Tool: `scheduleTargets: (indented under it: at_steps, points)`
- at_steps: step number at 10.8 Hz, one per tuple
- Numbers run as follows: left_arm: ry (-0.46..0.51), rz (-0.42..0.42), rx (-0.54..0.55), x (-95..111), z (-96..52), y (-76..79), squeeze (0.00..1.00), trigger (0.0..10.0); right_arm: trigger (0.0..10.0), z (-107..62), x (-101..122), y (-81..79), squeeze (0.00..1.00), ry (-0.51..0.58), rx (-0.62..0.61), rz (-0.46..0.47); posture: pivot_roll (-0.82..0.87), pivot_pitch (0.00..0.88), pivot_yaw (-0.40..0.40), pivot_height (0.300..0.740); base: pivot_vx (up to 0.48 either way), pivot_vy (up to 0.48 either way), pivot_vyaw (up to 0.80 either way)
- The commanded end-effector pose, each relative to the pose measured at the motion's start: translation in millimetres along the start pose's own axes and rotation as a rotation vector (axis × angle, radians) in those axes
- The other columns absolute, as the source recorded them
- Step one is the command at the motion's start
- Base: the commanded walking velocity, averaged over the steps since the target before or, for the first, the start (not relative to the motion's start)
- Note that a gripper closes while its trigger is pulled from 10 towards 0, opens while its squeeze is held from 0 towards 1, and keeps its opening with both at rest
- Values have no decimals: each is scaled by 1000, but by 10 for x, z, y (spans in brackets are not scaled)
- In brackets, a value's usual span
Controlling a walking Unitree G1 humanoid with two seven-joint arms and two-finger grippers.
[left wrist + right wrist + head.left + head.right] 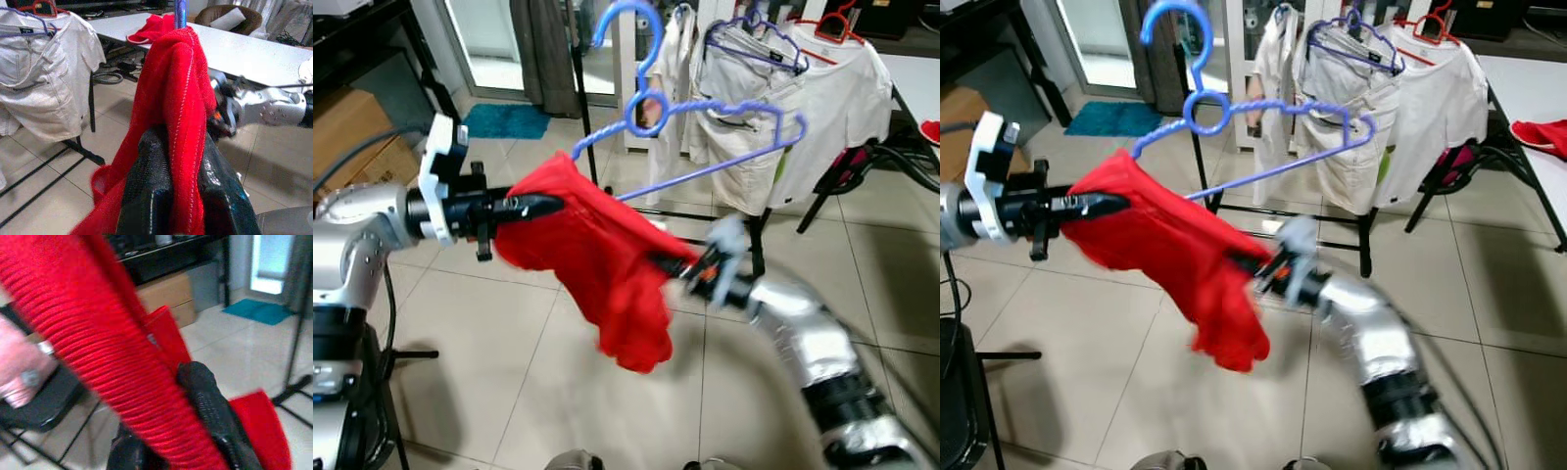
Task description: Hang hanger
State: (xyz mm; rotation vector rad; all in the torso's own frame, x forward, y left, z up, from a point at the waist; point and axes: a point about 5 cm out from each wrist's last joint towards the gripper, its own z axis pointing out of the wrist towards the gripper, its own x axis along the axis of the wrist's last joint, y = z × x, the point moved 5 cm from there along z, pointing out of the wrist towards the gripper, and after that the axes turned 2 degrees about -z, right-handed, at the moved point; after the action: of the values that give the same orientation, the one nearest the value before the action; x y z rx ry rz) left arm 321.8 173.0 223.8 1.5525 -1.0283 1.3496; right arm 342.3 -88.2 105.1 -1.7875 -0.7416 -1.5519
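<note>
We hold the red knitted garment [597, 264] midair on its blue-purple plastic hanger [705, 137], before the clothes rack [1361, 59]: left hand [548, 206] and right hand [680, 266] both clamped on cloth.

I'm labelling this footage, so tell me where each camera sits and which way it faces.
Both eye views: on the head, facing forward and down at the red garment on the blue hanger; both arms show.
Left wrist view: along the left pincer, clamping the garment.
Right wrist view: along the right pincer, gripping it.
All views share the garment.
</note>
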Motion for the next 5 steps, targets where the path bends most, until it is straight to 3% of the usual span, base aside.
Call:
scheduleTargets:
  at_steps: [1,5]
  points:
    - [26,50,26,138,-106,21,0,0,0,-174,-18,299,0,1,-151,13,3,43,84,740,0,0,0]
    - [-10,31,63,0,-198,73,0,0,0,-506,104,884,0,41,-496,6,1,30,88,740,0,0,0]
